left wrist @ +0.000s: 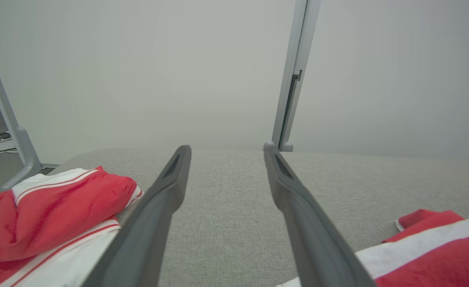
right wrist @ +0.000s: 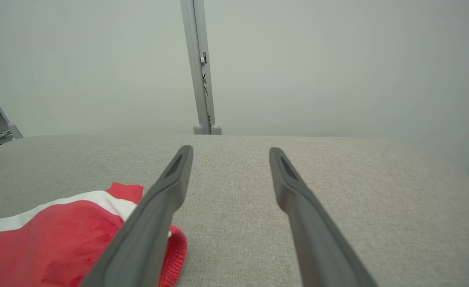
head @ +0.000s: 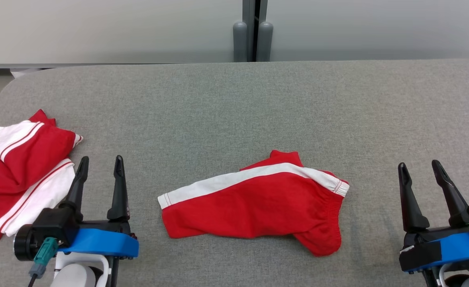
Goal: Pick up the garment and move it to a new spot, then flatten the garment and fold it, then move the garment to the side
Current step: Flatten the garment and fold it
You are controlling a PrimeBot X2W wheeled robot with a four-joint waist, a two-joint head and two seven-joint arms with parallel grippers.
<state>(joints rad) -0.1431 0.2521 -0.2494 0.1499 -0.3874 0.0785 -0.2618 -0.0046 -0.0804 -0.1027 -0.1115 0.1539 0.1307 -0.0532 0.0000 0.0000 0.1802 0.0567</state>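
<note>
A red garment [head: 258, 203] with a white side stripe lies loosely spread on the grey table, near the front middle. It also shows at the lower right of the left wrist view, the garment [left wrist: 437, 251], and at the lower left of the right wrist view, the garment [right wrist: 59, 239]. My left gripper [head: 101, 167] stands open at the lower left, to the garment's left, nothing between its fingers. My right gripper [head: 419, 169] stands open at the lower right, to the garment's right, also holding nothing.
A pile of red and white clothes [head: 23, 171] lies at the table's left edge, just left of my left gripper. The grey table [head: 234, 103] ends at a pale wall with a grey post [head: 252, 32] at the back.
</note>
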